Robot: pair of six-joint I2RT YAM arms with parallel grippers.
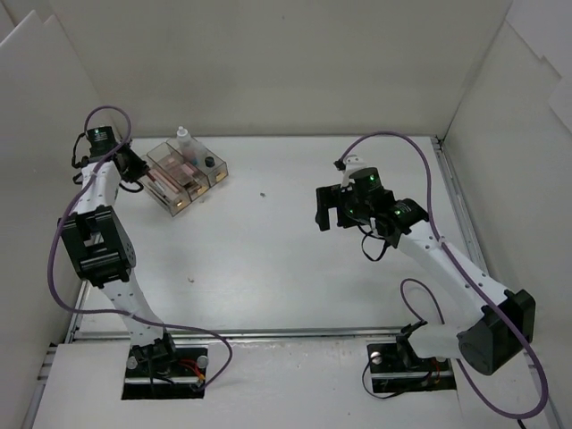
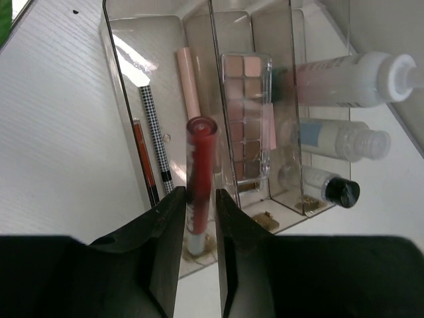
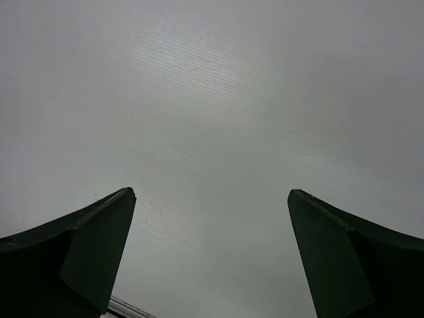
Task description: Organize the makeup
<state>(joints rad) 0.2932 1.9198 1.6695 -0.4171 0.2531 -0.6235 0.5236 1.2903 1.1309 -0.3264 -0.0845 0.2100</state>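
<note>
My left gripper (image 2: 199,193) is shut on a slim red lip tube (image 2: 201,149) and holds it over the left side of the clear compartmented box (image 2: 119,99). The box stands at the far left of the table (image 1: 188,170), with my left gripper (image 1: 134,170) at its left side. Inside lie a red pencil (image 2: 143,159), a checkered pencil (image 2: 156,139), a pink pencil (image 2: 189,83) and a brown-tan eyeshadow palette (image 2: 246,112). The right compartments hold a white-pink bottle (image 2: 344,79), a clear bottle (image 2: 338,139) and a small black-capped bottle (image 2: 324,185). My right gripper (image 1: 332,210) is open and empty over bare table (image 3: 211,195).
White walls enclose the table on the left, back and right. The box stands close to the left wall. A small dark speck (image 1: 262,193) lies on the table right of the box. A metal rail (image 1: 268,335) runs along the near edge.
</note>
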